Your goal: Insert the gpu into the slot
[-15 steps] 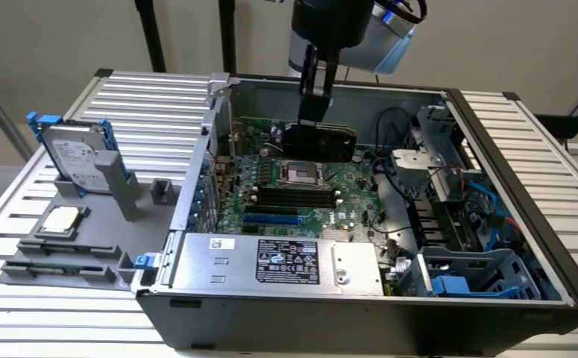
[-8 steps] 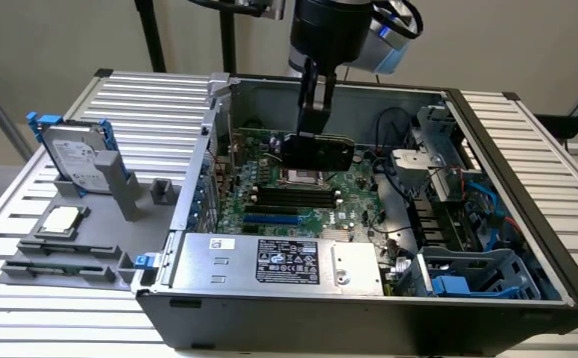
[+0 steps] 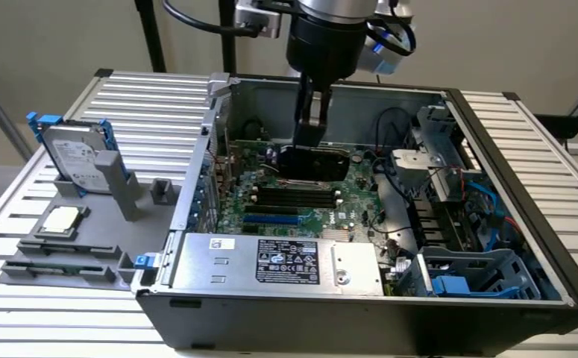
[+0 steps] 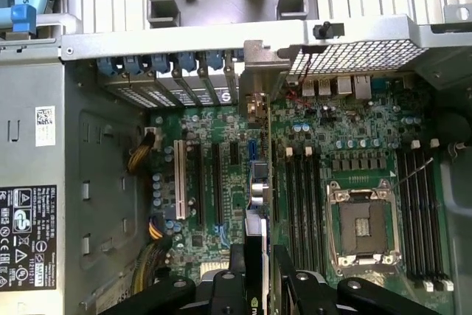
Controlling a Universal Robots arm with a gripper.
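Observation:
The gpu (image 3: 314, 165) is a thin black card hanging upright inside the open computer case, above the green motherboard. My gripper (image 3: 312, 149) reaches down from above and is shut on the card's upper edge. In the wrist view the gpu (image 4: 255, 234) shows edge-on, with the gripper (image 4: 259, 262) and its black fingers (image 4: 234, 274) on either side of it; the card's metal bracket points at the case's rear wall. The slot (image 3: 271, 220) is a bright-blue strip on the board between the black memory slots and the power supply. The card is above the board, apart from the slot.
A silver labelled power supply (image 3: 279, 261) fills the near side of the case. Black memory slots (image 4: 302, 197) and an open CPU socket (image 4: 365, 226) lie beside the card. A blue drive cage (image 3: 467, 277) and cables sit on the exterior view's right. A hard drive (image 3: 74, 156) stands outside the case.

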